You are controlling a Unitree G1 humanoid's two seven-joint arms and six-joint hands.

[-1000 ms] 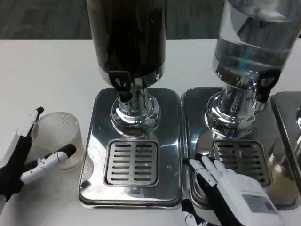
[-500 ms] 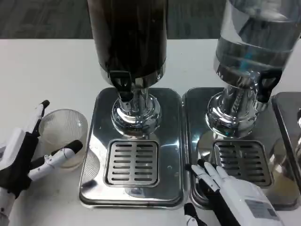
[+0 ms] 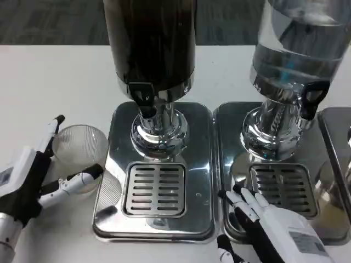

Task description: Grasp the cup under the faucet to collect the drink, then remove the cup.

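Holding the clear ribbed plastic cup (image 3: 80, 158) between its fingers, the left hand (image 3: 34, 183) sits beside the shiny steel drip tray (image 3: 155, 164); the right hand (image 3: 271, 226) rests spread, holding nothing.

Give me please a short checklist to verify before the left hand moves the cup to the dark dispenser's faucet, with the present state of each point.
1. Cup is between the left hand fingers: ok, a finger on each side, though firm contact cannot be told.
2. Cup upright: ok, the open mouth faces up.
3. Drip grate under the black faucet is free: ok.
4. Cup already under the faucet: not ok, it stands on the table left of the tray.
5. Right hand out of the path: ok, it rests on the neighbouring tray.
6. Cup contents: cannot tell.
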